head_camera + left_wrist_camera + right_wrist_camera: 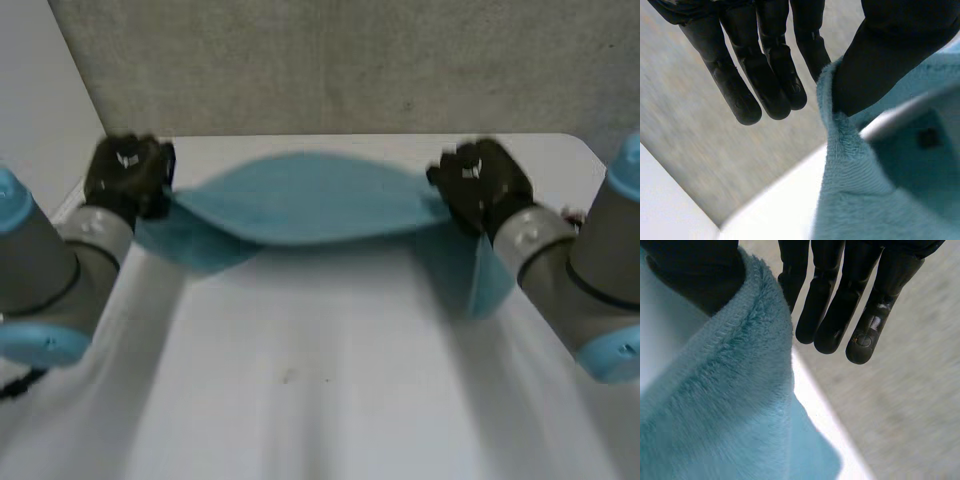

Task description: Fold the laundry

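While the left hand (128, 175) pinches one end of the towel (310, 200) and the right hand (480, 185) pinches the other, the cloth hangs stretched between them above the far part of the table (330, 370).

Left wrist view: thumb (890, 55) pressed onto the towel's edge, fingers (765, 75) straight beside it. Right wrist view: same grip mirrored, thumb over the hem, fingers straight.

Towel bows across its middle. A loose flap droops below each hand; cannot tell whether either flap touches the table. Grey wall (350, 60) close behind.

Judgement: lift-and-spread step, with no fold laid yet. The next move calls for both hands travelling together at matched height, keeping the span taut so the towel lands flat. Both pinches sit near the edge, so slip looks possible.
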`<state>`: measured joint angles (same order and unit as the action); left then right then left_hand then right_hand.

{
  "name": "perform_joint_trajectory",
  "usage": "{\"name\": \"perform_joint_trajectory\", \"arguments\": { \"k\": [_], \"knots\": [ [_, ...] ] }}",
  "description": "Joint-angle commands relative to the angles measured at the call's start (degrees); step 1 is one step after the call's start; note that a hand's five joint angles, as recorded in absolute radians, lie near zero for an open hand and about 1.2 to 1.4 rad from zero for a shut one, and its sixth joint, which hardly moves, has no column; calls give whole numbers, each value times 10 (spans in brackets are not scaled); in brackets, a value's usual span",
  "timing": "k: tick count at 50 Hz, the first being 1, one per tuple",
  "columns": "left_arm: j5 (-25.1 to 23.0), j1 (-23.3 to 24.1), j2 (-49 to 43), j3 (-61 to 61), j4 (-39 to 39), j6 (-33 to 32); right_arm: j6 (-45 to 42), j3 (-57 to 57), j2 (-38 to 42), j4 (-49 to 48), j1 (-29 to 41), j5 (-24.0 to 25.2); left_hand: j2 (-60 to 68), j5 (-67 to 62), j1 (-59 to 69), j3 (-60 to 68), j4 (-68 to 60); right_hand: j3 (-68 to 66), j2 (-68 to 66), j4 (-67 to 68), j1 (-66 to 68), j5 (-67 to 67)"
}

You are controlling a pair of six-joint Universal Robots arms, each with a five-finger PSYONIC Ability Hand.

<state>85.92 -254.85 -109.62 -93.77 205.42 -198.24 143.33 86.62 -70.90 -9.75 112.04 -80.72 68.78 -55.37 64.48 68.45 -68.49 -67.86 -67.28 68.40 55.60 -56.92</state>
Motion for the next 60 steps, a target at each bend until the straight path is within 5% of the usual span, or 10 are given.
{"name": "perform_joint_trajectory", "arguments": {
  "k": [1, 6, 15, 35, 50, 60],
  "knots": [
    [0, -6, -2, -40, 8, 0, 141, 42, 33, 12, -66, 36, 112, -146, 155, 116, -115, 80, 74, -85, 43, 71],
    [0, -7, 0, -40, 8, 0, 259, 52, 33, 14, -113, 36, 112, -146, 155, 116, -115, 292, 286, -297, -169, 282],
    [4, -7, 3, -37, 8, 0, 371, 105, 21, 16, -164, 52, 112, -146, 155, 116, -115, 337, 331, -343, -215, 328],
    [7, -43, 0, -26, 3, 0, 279, 227, -20, 11, -235, 87, 112, -146, 155, 116, -115, 312, 306, -317, -189, 303],
    [7, -44, 2, -24, 2, 0, 237, 228, -13, 8, -237, 89, 112, -146, 155, 116, -115, 90, 84, -95, 33, 81],
    [7, -44, 2, -24, 2, 0, 214, 229, -12, 15, -238, 88, 112, -146, 155, 116, -115, 196, 190, -201, -73, 186]
  ]
}}
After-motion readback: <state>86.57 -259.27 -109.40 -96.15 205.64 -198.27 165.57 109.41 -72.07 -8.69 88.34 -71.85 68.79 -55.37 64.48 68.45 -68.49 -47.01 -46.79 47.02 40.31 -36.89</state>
